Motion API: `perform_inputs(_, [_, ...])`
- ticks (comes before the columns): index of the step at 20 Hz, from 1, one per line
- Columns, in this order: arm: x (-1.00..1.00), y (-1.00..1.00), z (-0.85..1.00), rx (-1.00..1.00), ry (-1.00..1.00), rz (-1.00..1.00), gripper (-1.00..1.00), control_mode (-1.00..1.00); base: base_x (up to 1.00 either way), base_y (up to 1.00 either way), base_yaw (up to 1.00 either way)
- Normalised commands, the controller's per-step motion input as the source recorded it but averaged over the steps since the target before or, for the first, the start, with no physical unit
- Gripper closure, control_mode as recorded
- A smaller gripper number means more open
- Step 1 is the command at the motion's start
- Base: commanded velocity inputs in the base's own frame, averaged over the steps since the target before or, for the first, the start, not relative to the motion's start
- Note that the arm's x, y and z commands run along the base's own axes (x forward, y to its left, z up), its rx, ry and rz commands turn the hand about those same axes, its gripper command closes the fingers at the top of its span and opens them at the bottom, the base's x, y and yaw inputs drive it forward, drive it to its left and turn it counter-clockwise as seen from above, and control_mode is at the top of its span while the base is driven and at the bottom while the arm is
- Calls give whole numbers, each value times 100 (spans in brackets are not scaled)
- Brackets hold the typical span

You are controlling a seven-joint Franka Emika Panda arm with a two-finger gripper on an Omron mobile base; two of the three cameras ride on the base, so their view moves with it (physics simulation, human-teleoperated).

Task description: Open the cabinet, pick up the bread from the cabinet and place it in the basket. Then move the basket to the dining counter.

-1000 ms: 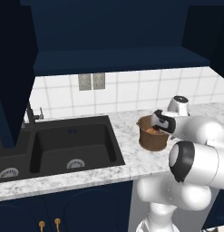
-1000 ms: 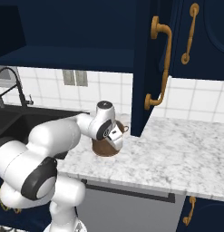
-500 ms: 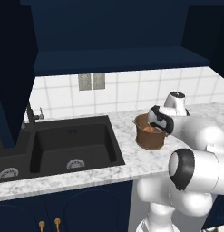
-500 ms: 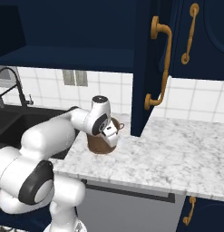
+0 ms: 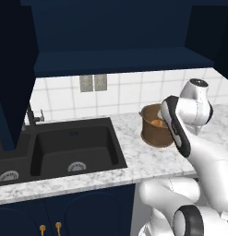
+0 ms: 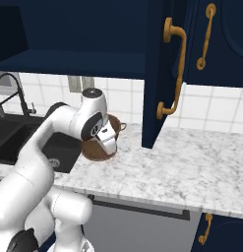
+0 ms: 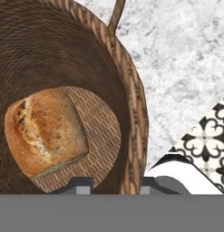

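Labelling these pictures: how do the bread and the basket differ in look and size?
The bread is a small, rough orange-tan lump; the basket is dark brown, woven, and far wider. The bread is solid; the basket is hollow and holds it, with the bread lying on the basket's floor. Both are brownish.

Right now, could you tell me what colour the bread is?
Orange-tan with a speckled crust; the bread shows best in the hand view.

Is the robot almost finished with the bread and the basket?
Partly. The cabinet door stands open and the bread lies inside the basket. The gripper is closed on the basket's rim. The basket sits beside the sink, not yet carried to the dining counter.
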Motion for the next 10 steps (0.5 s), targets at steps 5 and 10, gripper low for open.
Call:
perform_inputs(5, [-100, 44, 96, 0, 0, -1, 100, -100, 0, 0, 0])
perform_inputs(10, [-96, 30, 77, 0, 0, 0, 100, -100, 0, 0, 0])
